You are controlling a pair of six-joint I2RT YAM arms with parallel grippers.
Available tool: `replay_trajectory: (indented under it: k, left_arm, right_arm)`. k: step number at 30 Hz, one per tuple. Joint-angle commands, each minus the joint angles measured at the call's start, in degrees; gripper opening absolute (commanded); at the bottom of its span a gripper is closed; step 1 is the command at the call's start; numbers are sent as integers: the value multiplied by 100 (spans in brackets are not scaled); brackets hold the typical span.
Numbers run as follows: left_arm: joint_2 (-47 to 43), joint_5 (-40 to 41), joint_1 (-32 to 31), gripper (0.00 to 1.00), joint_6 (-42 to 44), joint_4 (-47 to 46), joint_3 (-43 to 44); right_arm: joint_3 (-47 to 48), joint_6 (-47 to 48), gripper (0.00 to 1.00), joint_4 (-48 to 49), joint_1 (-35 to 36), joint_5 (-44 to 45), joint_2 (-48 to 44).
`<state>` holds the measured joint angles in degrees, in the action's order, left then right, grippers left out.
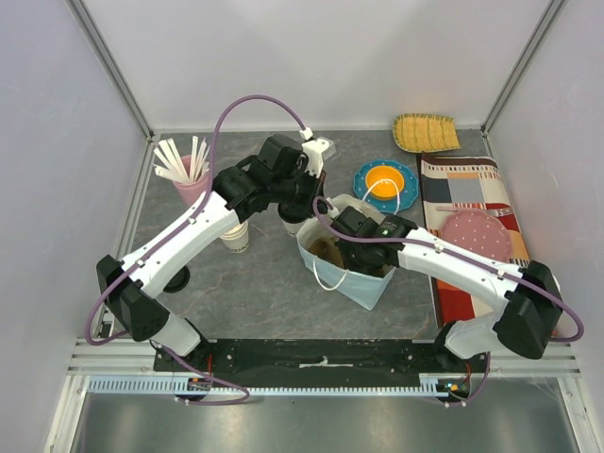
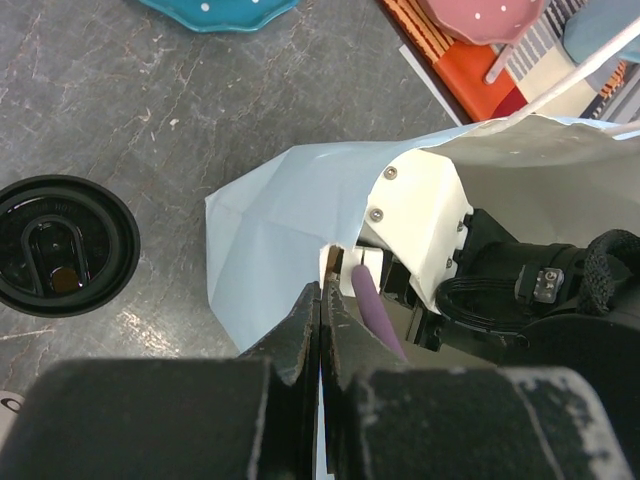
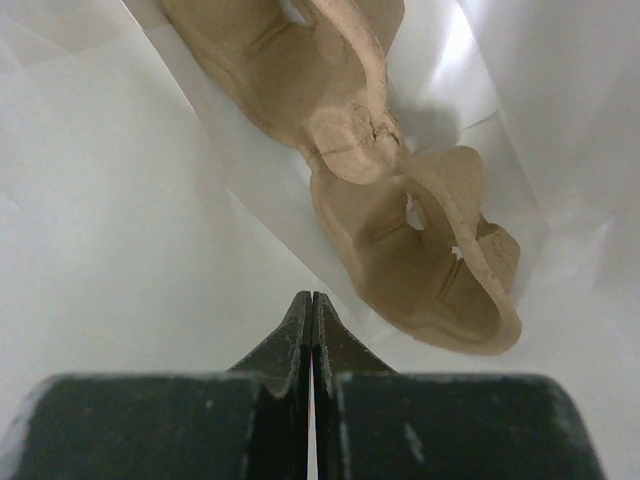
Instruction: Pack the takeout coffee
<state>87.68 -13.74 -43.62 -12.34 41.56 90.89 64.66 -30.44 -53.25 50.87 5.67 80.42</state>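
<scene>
1. The takeout coffee (image 2: 62, 245) shows best in the left wrist view, seen straight from above. It has a round, glossy black plastic lid with a raised rim and a small sip slot. It stands on the table (image 2: 150, 120) outside the paper bag (image 2: 265, 250), near its corner.
2. The table is grey with pale veins, like stone. The bag is thin creased paper, pale blue outside and white inside.
3. The left gripper (image 2: 320, 295) has its black fingers pressed together on the rim of the bag, pinching the paper wall.
4. The right gripper (image 3: 312, 300) is inside the bag. Its fingers are pressed flat against each other with nothing between them, and the tips are close to the white inner wall.
5. Only the right wrist view shows the cup carrier (image 3: 400, 200) clearly. It is brown moulded pulp, matt and rough, with curved walls and cut holes, and it lies tilted inside the bag. From the top it is only a brown patch.
6. The top view alone shows a pink cup (image 1: 192, 184) of white sticks, stacked paper cups (image 1: 236, 238) and a yellow woven tray (image 1: 425, 132). It also shows a blue plate (image 1: 363, 179) with an orange centre and a striped mat (image 1: 462, 189) under a dotted pink plate (image 1: 477, 234).
7. In the top view I can make out only part of the coffee. The left arm (image 1: 189, 236) covers the rest.
</scene>
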Motion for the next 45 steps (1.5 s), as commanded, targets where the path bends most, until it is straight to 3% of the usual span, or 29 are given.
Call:
replay_trajectory:
  k: [1,8,13,17,32,42,45]
  left_arm:
    - [-251,-358,-95,2,109,-219,-89]
    - [-234,-262,-103,2,170,-175,-45]
    - [-198,414,-95,2,389,1,104]
    - [-234,74,-103,2,487,-60,104]
    - [-295,-481,-103,2,478,-236,-151]
    - [-216,-463,-103,2,417,-245,-89]
    - [-199,-533,-95,2,381,-245,-72]
  right_arm:
    - [91,-331,0,166,-60,136,184]
    - [55,-577,0,193,-332,233,255]
    - [-313,-928,0,184,-455,145,-17]
    - [-657,-1070,0,219,-560,-66,-97]
    - [-288,-1017,0,88,-1088,-796,878]
    - [933,-209,1,149,-912,-418,97]
    - [794,-77,1,149,-877,-698,-70]
